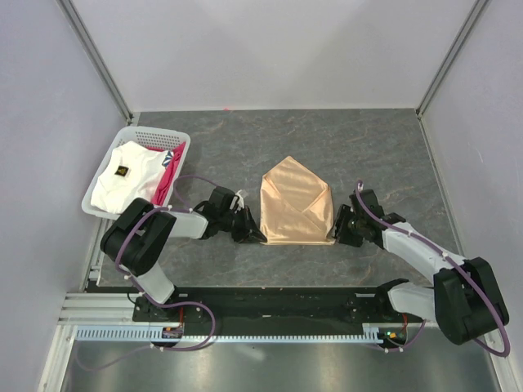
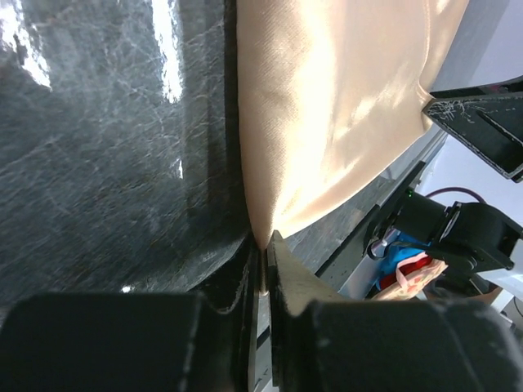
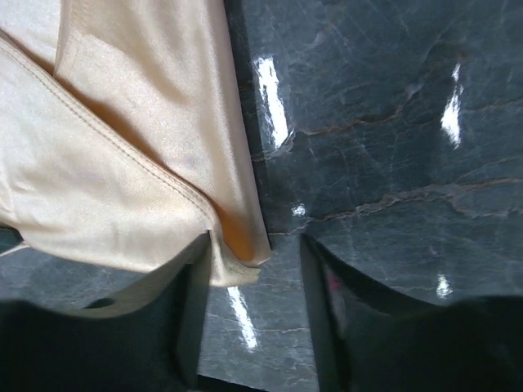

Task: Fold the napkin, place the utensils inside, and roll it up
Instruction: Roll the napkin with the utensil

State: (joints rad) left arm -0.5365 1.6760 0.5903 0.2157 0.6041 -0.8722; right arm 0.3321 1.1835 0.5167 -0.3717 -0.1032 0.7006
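Napkin [image 1: 296, 202]: peach-tan, slightly shiny, lying flat near the middle of the dark stone-patterned table [image 1: 368, 147]. It is folded into an envelope-like shape, with a point toward the far side, a straight near edge, and flaps crossing diagonally over its face. The right wrist view shows stitched hems [image 3: 122, 151] layered one over another.

Left gripper [image 1: 258, 236]: at the napkin's near left corner, low on the table. In the left wrist view the jaws of this gripper [image 2: 265, 249] stand almost together, and the cloth corner runs into the narrow slit between them; the corner is pinched.

Right gripper [image 1: 338, 232]: at the near right corner. In the right wrist view the jaws of this gripper [image 3: 253, 257] stand clearly apart. The corner lies on the table within the gap, against the left finger [image 3: 184, 286], and is not clamped.

Surroundings: a white slotted basket [image 1: 154, 135] sits at the far left, well apart from the napkin. It holds a white cloth [image 1: 131, 175] with a dark mark and a pink-red cloth [image 1: 169, 175].
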